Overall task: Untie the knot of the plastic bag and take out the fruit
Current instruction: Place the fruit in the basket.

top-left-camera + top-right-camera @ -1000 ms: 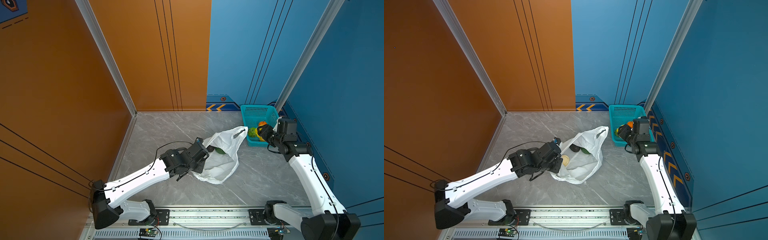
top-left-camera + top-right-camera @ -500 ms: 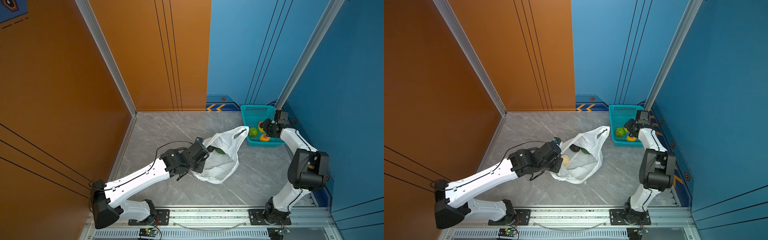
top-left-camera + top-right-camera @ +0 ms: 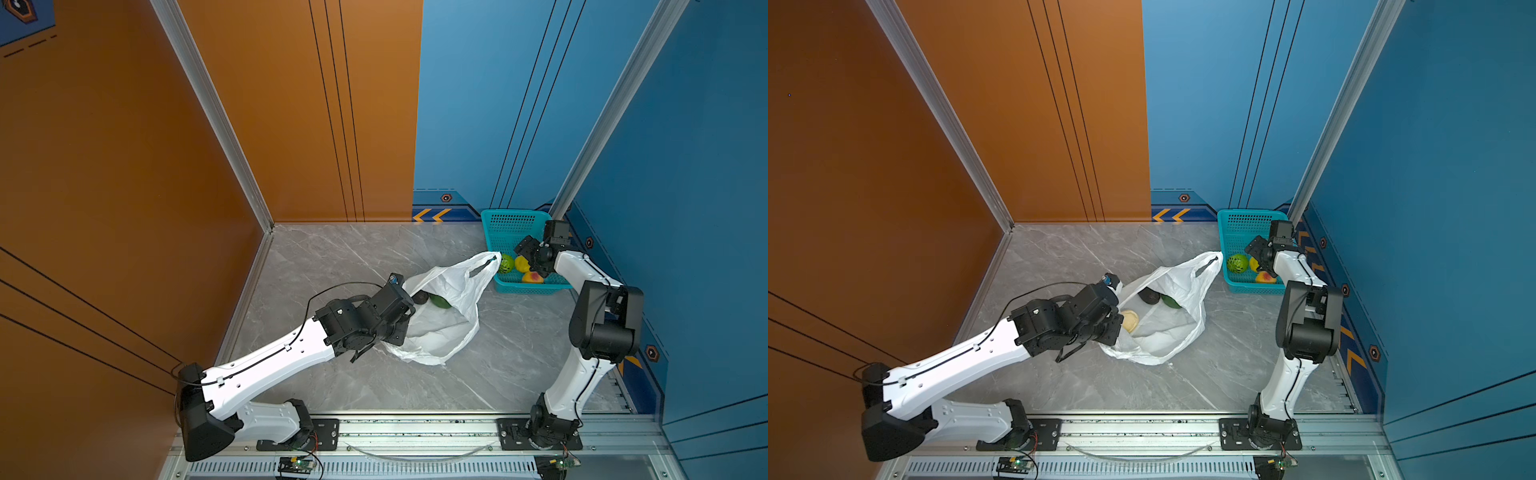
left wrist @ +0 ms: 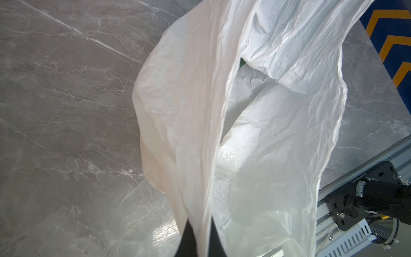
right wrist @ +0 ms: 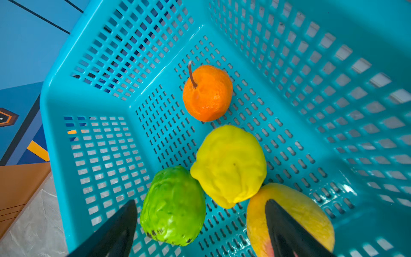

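The white plastic bag (image 3: 440,324) (image 3: 1163,332) lies on the floor with its mouth gaping; no knot shows. My left gripper (image 4: 201,235) (image 3: 1115,328) is shut on the bag's (image 4: 255,111) rim. Inside the bag lie a dark fruit (image 3: 1149,296), a green one (image 3: 1170,302) and a cream one (image 3: 1128,321). My right gripper (image 5: 201,202) (image 3: 525,249) hangs open over the teal basket (image 5: 47,124) and holds nothing. Below it lie an orange fruit (image 5: 208,93), a lumpy yellow one (image 5: 229,164), a green one (image 5: 173,204) and a yellow-red one (image 5: 300,209).
The basket (image 3: 513,212) (image 3: 1250,212) stands in the far right corner against the blue wall. Orange wall panels close the left side. The arms' metal mounting rail (image 3: 415,432) runs along the near edge of the marble floor.
My right gripper came down over the basket and opened; the orange fruit it carried now lies in the basket. The left arm has not moved.
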Tool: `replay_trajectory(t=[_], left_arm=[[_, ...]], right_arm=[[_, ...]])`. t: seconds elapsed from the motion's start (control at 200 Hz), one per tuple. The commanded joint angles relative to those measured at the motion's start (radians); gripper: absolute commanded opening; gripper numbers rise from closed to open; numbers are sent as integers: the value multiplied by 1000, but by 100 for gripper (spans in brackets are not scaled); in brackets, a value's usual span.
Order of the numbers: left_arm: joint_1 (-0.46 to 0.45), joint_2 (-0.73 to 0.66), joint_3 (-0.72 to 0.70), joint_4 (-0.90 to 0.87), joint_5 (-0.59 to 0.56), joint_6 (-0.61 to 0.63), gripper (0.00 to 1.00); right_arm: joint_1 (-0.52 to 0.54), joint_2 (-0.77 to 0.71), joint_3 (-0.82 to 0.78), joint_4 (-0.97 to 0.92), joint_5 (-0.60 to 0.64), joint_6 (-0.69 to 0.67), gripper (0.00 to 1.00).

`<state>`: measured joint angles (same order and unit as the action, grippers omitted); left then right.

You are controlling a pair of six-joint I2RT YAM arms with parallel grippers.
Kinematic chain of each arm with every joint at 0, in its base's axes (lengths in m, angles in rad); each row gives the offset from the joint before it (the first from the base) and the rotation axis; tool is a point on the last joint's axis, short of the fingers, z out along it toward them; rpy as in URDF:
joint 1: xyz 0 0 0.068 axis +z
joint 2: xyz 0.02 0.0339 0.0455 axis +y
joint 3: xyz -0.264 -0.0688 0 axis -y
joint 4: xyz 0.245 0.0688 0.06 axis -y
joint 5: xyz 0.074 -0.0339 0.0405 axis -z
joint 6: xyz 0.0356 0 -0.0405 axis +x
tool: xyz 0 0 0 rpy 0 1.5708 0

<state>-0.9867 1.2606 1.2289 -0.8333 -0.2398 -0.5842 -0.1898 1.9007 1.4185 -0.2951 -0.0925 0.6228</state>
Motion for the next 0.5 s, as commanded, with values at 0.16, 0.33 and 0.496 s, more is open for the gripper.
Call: replay_trajectory(t=[0.16, 0.33, 0.496], left_arm=[[3, -17, -12, -8, -20, -9, 0], [2, -15, -15, -7, -21, -13, 0], [1, -8, -13, -6, -19, -8, 0]], right_arm=[[25, -105, 6, -54, 10, -44, 94], [63, -234, -33, -149, -51, -84, 95], [103, -427, -97, -266, -101, -105, 96]])
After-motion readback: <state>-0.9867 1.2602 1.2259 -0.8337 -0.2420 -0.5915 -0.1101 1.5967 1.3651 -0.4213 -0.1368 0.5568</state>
